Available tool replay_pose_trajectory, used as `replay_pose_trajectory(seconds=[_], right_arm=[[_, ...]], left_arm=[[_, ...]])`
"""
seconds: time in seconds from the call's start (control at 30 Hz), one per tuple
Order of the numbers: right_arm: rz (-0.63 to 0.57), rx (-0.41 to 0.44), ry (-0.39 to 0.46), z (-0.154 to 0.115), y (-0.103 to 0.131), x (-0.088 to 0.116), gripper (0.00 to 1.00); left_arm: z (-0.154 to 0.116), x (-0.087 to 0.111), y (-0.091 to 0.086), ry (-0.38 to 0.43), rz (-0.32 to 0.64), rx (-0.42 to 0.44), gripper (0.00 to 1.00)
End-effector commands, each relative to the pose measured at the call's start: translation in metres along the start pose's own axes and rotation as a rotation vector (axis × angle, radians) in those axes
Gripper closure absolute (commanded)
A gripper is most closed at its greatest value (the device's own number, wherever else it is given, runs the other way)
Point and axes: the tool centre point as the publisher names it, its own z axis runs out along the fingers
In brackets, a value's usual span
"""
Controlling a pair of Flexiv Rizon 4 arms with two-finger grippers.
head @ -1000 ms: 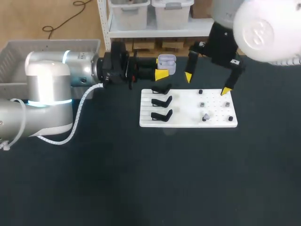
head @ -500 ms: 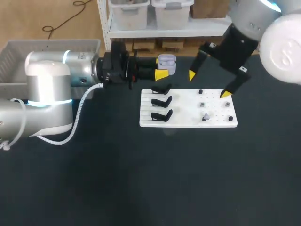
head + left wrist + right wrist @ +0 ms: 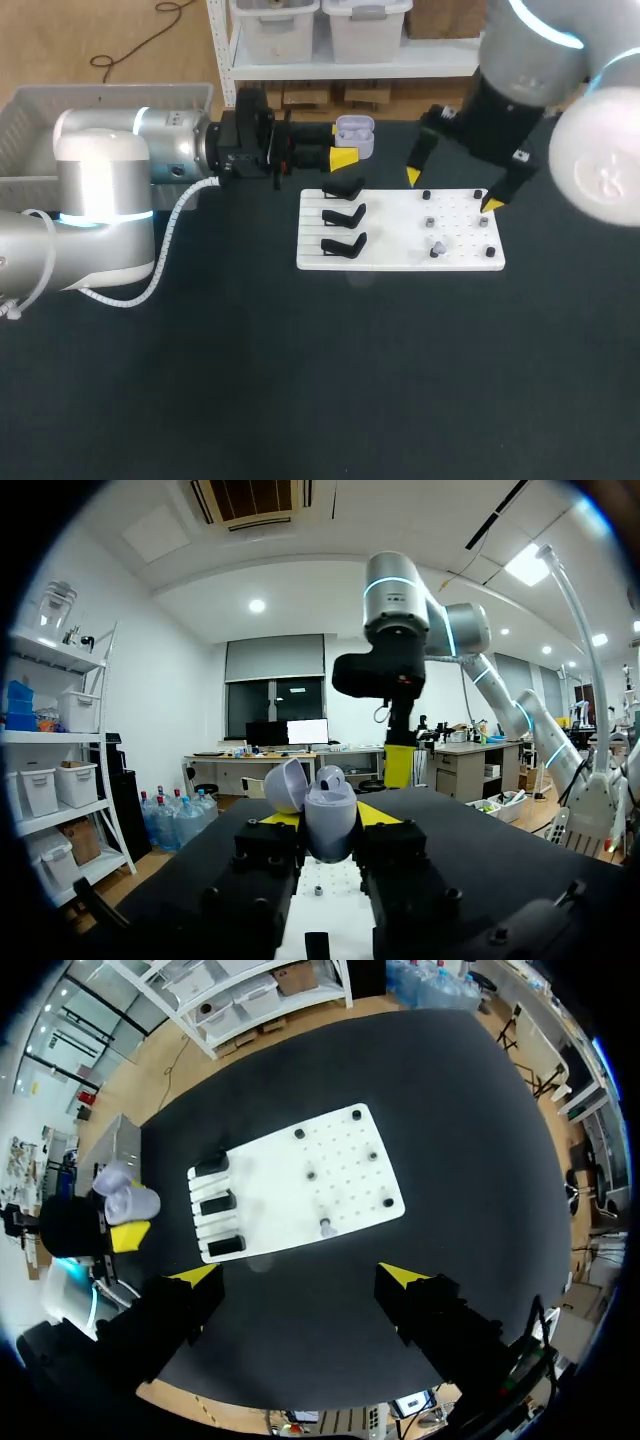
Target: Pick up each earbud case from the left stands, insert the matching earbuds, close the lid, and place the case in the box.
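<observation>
A lilac earbud case (image 3: 357,130) with its lid up sits between the fingers of my left gripper (image 3: 351,143), which is shut on it just behind the white board (image 3: 400,262). The left wrist view shows the case (image 3: 329,820) upright in that gripper (image 3: 329,832). Three black stands (image 3: 343,215) on the board's left side hold nothing. Small pegs (image 3: 436,247) dot the right half. My right gripper (image 3: 452,191) hangs open above that right half; its own view looks straight down on the board (image 3: 340,1175) from high up, between its yellow tips (image 3: 300,1275).
A grey box (image 3: 30,110) stands at the table's far left, behind my left arm. The dark tabletop (image 3: 350,380) spreads in front of the board.
My right arm has swung nearer and lower, its open fingers now over the board's right half. The left arm and the case have stayed still.
</observation>
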Motion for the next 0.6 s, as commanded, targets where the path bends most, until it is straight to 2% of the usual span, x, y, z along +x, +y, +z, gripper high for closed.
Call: replay_pose_trajectory(seconds=[0.03, 0.23, 0.3, 0.6], right_arm=[[-0.005, 0.010, -0.075, 0.005, -0.007, 0.020, 0.00], [0.005, 0.020, -0.055, 0.024, -0.018, 0.035, 0.00], [-0.004, 0.046, -0.051, 0.034, -0.019, 0.039, 0.00], [-0.039, 0.095, -0.039, 0.061, -0.012, 0.036, 0.00]], left_arm=[[0.000, 0.001, -0.001, -0.001, 0.003, -0.006, 1.00], [0.000, 0.001, -0.001, -0.001, 0.003, -0.006, 1.00], [0.000, 0.001, -0.001, -0.001, 0.003, -0.006, 1.00], [0.000, 0.001, -0.001, -0.001, 0.003, -0.006, 1.00]])
